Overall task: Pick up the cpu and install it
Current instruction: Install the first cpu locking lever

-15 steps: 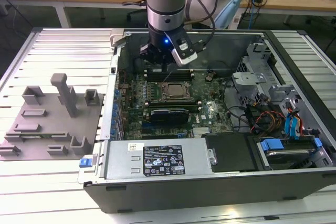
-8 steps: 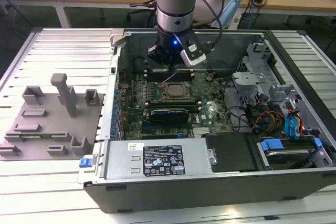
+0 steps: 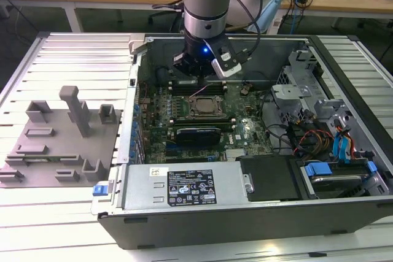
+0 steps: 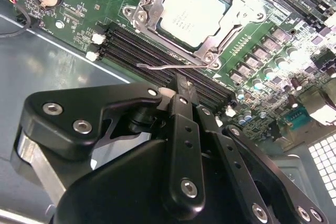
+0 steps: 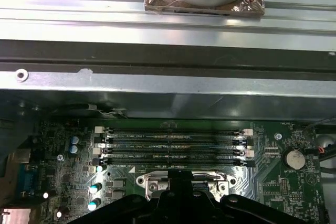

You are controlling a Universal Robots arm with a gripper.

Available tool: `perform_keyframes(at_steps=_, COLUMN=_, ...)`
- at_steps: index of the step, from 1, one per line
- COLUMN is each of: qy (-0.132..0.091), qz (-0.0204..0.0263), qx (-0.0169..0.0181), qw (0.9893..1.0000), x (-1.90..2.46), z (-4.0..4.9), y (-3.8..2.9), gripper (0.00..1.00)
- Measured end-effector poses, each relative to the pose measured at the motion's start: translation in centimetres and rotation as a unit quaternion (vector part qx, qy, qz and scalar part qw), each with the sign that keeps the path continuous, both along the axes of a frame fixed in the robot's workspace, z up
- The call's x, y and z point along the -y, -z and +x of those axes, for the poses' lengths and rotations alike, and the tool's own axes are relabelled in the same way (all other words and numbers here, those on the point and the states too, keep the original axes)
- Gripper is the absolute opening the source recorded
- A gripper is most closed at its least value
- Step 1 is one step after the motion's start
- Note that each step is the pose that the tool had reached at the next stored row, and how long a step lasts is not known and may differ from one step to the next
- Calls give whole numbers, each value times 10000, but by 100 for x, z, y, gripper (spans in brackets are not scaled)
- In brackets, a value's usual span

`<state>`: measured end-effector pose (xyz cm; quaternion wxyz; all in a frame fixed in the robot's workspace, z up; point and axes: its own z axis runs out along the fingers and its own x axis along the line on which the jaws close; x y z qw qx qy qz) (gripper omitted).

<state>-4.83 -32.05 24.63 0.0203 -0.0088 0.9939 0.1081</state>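
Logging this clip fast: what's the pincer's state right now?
Pincer: closed, nothing held; the cpu sits in the socket.

The cpu point(image 4: 193, 15) lies flat inside its socket frame point(image 4: 143, 13) on the green motherboard point(image 4: 79, 4). The black gripper point(image 4: 181, 87) hangs over the memory slots point(image 4: 137, 44) beside it.

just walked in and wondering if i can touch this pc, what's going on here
A single robot arm is working inside an open computer case. Its gripper hangs low over the memory slots, right beside the processor socket. The cpu already lies in that socket on the motherboard, apart from the gripper.
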Motion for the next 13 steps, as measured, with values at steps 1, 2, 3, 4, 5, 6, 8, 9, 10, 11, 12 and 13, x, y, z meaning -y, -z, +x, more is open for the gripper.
perform_keyframes(at_steps=1, qy=0, qz=-2, qx=-1, qw=10000, x=1, z=0, y=10, gripper=11)
perform_keyframes(at_steps=2, qy=0, qz=-3, qx=1, qw=10000, x=1, z=0, y=22, gripper=11)
perform_keyframes(at_steps=3, qy=-1, qz=-4, qx=7, qw=10000, x=1, z=0, y=41, gripper=11)
perform_keyframes(at_steps=4, qy=0, qz=-4, qx=18, qw=10000, x=1, z=0, y=68, gripper=11)
perform_keyframes(at_steps=5, qy=0, qz=-4, qx=27, qw=10000, x=1, z=0, y=93, gripper=11)
perform_keyframes(at_steps=6, qy=0, qz=-4, qx=33, qw=10000, x=1, z=0, y=124, gripper=11)
perform_keyframes(at_steps=8, qy=1, qz=-4, qx=34, qw=10000, x=1, z=1, y=148, gripper=11)
perform_keyframes(at_steps=9, qy=1, qz=-5, qx=34, qw=10000, x=1, z=1, y=148, gripper=11)
perform_keyframes(at_steps=10, qy=0, qz=-5, qx=33, qw=10000, x=1, z=2, y=148, gripper=11)
perform_keyframes(at_steps=11, qy=0, qz=-4, qx=34, qw=10000, x=1, z=2, y=150, gripper=11)
perform_keyframes(at_steps=12, qy=0, qz=-4, qx=34, qw=10000, x=1, z=2, y=150, gripper=11)
perform_keyframes(at_steps=13, qy=0, qz=-4, qx=34, qw=10000, x=1, z=2, y=151, gripper=11)
